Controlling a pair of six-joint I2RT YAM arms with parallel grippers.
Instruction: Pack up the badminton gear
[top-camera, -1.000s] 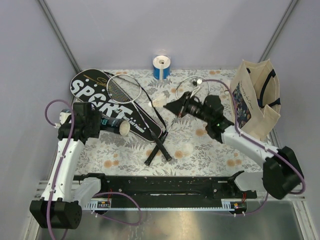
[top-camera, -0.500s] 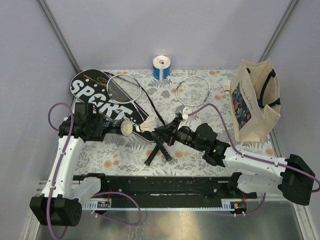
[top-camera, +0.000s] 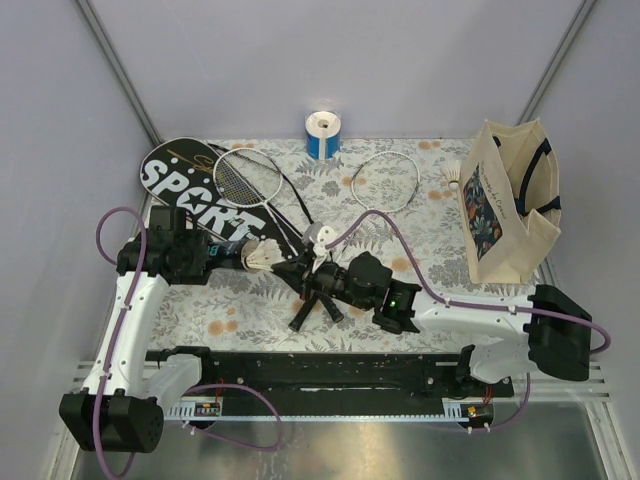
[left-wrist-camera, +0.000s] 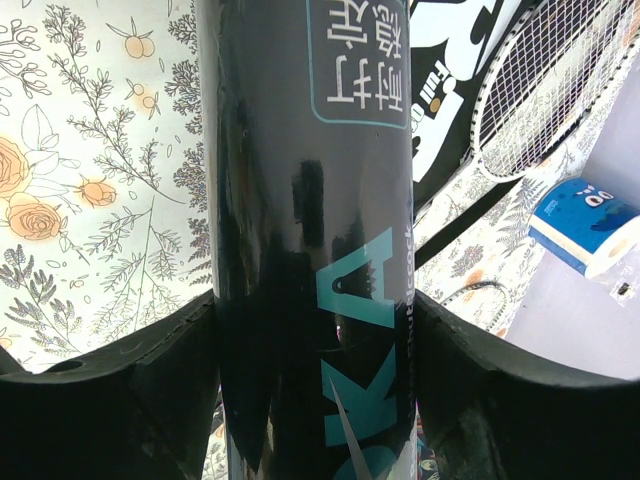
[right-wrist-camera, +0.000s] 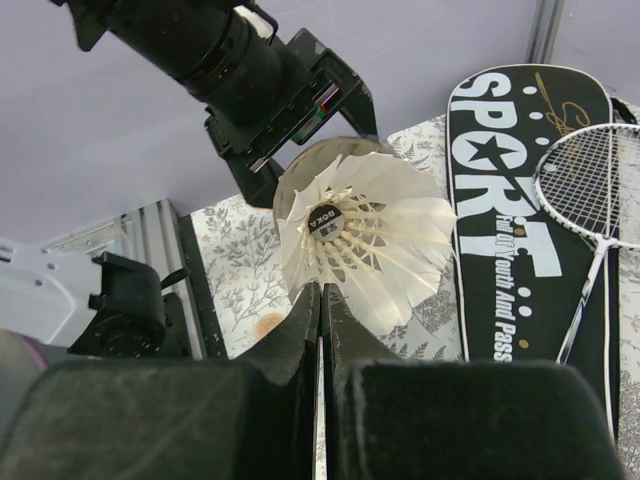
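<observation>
Right now, your left pincer (top-camera: 203, 252) is clamping the black tube (left-wrist-camera: 300, 200) across its body, with one finger pressing on each side. The tube is running out ahead of those fingers towards the right pincer (right-wrist-camera: 320, 295).

That right pincer's jaws are closing fully together on the lower edge of the feather skirt of a shuttlecock (right-wrist-camera: 360, 240). You are holding it just ahead of the fingertips, with the open skirt facing back at the wrist camera. From above, the shuttlecock is sitting right at the tube's open end, between the two pincers; whether it is touching the rim, you cannot tell.

The "SPORT" racket cover (top-camera: 190, 190) is lying flat beyond the left pincer, and a strung racket (top-camera: 245, 177) is resting on its far end. The second racket (top-camera: 385, 182) is lying beyond the right pincer, while both black handles are crossing just under that pincer's wrist. A second shuttlecock (top-camera: 455, 178) is sitting well off to its right, beside the tote bag (top-camera: 510, 200). The blue-and-white roll (top-camera: 323, 133) is standing far beyond both pincers.
</observation>
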